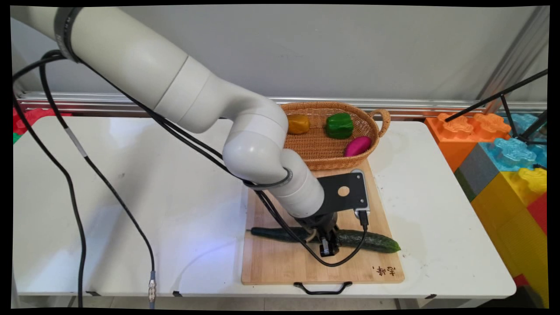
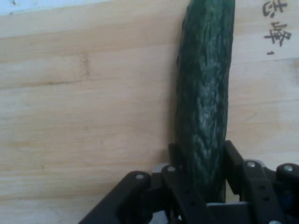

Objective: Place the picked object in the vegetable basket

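Hand view: the cucumber (image 2: 205, 107) runs straight up from the bottom of the frame across the pale grain of the wooden cutting board (image 2: 84, 116), and the gripper (image 2: 202, 179) has its two black fingers (image 2: 233, 163) set on either side of it, pressed against the dark green skin — pinching the cucumber somewhere near its middle; burnt-in characters show on the board at the upper right.

Main view: the cucumber (image 1: 372, 240) lies lengthwise across the near half of the cutting board (image 1: 280, 262), its right tip reaching close to the board's right edge, its left end pointing toward the board's left side; the gripper (image 1: 326, 240) comes down on it from above, with a black cable looping in front of the vegetable; the board rests on the white table (image 1: 153, 197), a black handle at its near edge; just behind the board sits a wicker basket (image 1: 380, 120) — inside it a yellow pepper (image 1: 298, 124), a green pepper (image 1: 339, 125) and a magenta eggplant-like piece (image 1: 358, 146); big coloured blocks (image 1: 503, 153) stand off the table's right end.
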Motion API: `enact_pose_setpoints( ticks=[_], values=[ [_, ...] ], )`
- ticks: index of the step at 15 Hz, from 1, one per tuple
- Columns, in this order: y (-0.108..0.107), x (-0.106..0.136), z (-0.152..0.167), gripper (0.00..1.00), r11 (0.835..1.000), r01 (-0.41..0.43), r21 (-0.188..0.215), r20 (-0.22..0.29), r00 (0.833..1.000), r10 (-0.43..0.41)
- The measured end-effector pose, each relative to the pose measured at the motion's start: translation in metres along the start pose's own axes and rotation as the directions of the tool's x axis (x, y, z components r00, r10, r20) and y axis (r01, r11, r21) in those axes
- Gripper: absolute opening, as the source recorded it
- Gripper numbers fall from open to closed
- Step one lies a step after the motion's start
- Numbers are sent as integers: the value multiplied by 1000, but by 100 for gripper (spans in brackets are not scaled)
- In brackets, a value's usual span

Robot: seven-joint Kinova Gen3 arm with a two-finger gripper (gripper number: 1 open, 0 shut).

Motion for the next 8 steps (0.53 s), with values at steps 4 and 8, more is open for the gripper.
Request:
enact_pose_setpoints(
  ticks=[4, 8],
  values=[
    [-10, 8, -23, 0, 1000, -30, 0, -26, 999, 30],
    [-30, 24, -54, 0, 998, -55, 14, -73, 996, 56]
  ],
)
